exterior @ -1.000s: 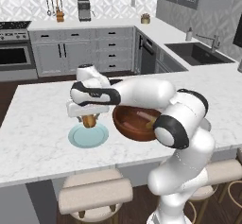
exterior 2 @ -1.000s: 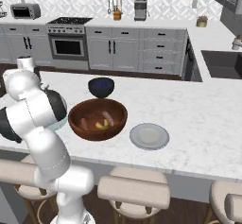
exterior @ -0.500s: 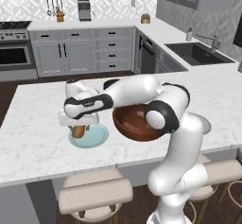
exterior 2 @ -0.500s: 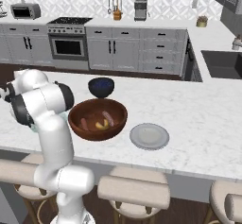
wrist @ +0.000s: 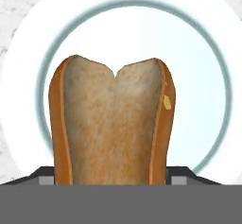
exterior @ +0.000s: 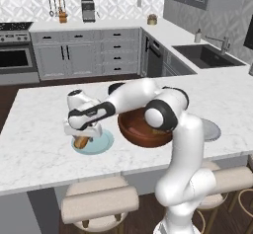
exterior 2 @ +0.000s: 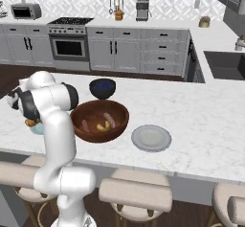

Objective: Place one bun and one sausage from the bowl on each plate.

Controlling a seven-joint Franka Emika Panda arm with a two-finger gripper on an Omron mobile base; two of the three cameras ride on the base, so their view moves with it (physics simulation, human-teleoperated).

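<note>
Glossy white rounded arm (exterior: 183, 144) with dark grey joint rings, rising from lower right of the left base view

A reddish-brown wooden bowl (exterior 2: 99, 121) holding sausages and a bun is seen mid-counter (exterior 2: 201, 125), with a dark blue bowl (exterior 2: 102, 88) just behind it and a grey plate (exterior 2: 151, 138) nearer the front edge.

even, bright, diffuse rendered light with no glare; no visible shadow under the wooden bowl (exterior: 143, 129) or arm on the marble counter (exterior: 39, 144). base views slightly soft; hand view sharper, undistorted.
</note>
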